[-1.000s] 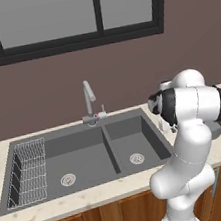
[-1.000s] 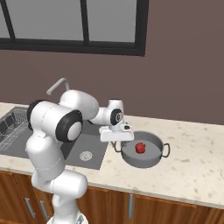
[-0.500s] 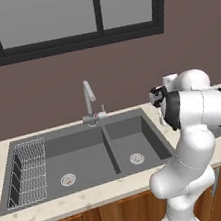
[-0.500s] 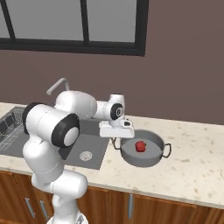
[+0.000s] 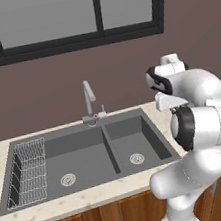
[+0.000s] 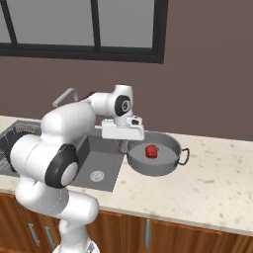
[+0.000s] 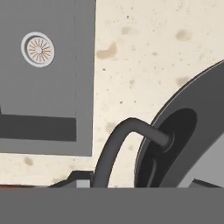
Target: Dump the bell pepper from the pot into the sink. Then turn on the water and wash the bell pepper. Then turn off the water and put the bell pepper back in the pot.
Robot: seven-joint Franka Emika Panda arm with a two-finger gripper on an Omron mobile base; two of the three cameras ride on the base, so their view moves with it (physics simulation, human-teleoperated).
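Bell pepper: the small, roundish, bright red bell pepper [image 6: 151,151] lies inside the pot, near the middle of its floor.
Pot: the wide, shallow, round grey metal pot [image 6: 165,163] is just right of the sink, lifted just above the speckled beige stone surface [image 6: 217,183]. One dark loop handle [image 6: 184,156] sticks out on its right side. In the hand view the other dark loop handle [image 7: 118,148] curves out from the pot wall [image 7: 197,131], close to the camera.
Fingers: the gripper [image 6: 123,144] hangs at the pot's left rim, over the near handle. Its fingers are closed on that handle.
Sink: the large dark grey rectangular double-basin sink [image 5: 89,156] is set into the surface, with a round silver drain [image 5: 136,158] in the right basin and a wire rack [image 5: 28,171] in the left one.
Faucet: the grey gooseneck faucet [image 5: 89,103] stands behind the divider between the basins.
Arm: the white arm [image 6: 74,118] reaches from the base over the sink's right edge towards the pot.
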